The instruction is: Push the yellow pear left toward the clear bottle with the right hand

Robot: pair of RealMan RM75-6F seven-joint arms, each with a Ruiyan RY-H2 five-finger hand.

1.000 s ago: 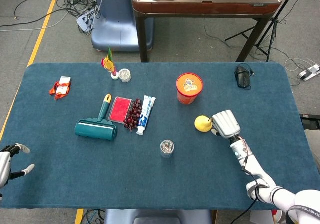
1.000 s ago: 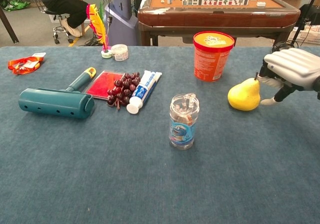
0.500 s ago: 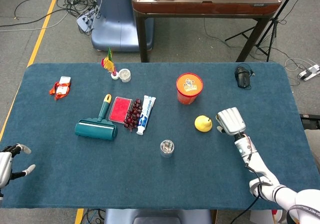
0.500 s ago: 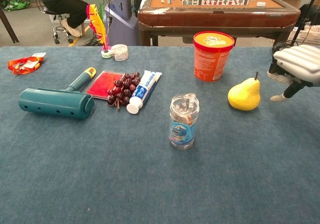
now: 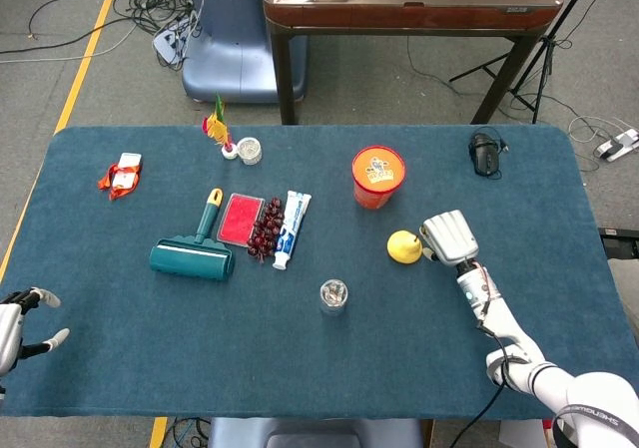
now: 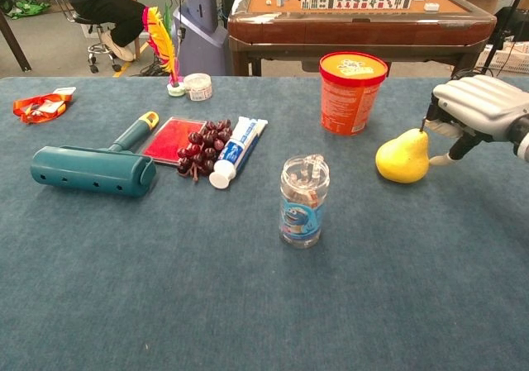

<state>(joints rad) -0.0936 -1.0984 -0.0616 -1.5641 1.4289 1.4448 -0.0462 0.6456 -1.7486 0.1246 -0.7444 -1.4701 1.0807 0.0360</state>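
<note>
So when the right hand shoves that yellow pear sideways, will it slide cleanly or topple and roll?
Probably cleanly. The yellow pear stands upright, stem up, and the right hand sits near its narrow top, but it likely won't tip. The cloth-covered table likely lets it slide more than it grips.

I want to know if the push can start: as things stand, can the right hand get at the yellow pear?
Probably yes: the right hand sits right beside the yellow pear, on its right, nothing between them.

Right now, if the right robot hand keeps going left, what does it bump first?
The yellow pear, most likely. The right robot hand sits just to its right, close to its stem side. The clear bottle lies further left.
</note>
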